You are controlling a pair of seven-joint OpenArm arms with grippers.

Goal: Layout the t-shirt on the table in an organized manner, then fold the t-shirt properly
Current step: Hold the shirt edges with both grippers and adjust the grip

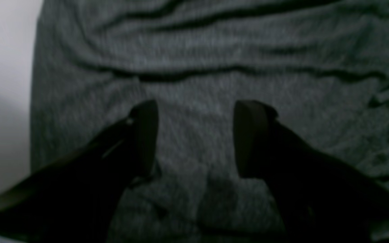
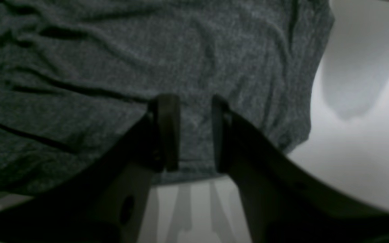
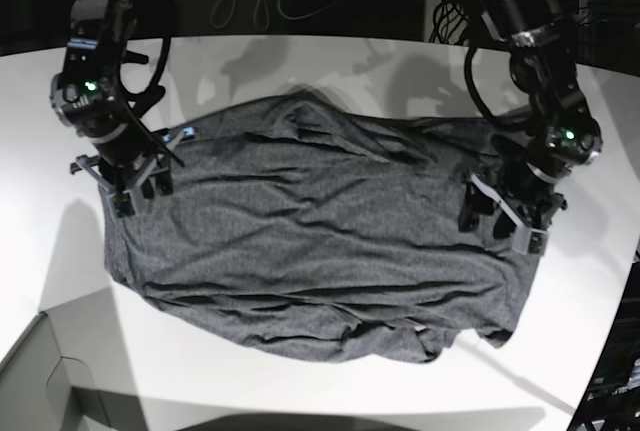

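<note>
T-shirt [image 3: 310,241] cloth covers most of both blurred wrist views.

The t-shirt [image 3: 310,251] is soft knit cloth, a matt heathered charcoal grey with a fine speckled weave and shallow wrinkles across it. The table [image 3: 300,391] is a smooth, plain white top with a dull, even sheen. The fingers [image 1: 248,135] of the left gripper [image 1: 194,138] and those of the right gripper [image 2: 189,131] look like matt black plastic.
</note>
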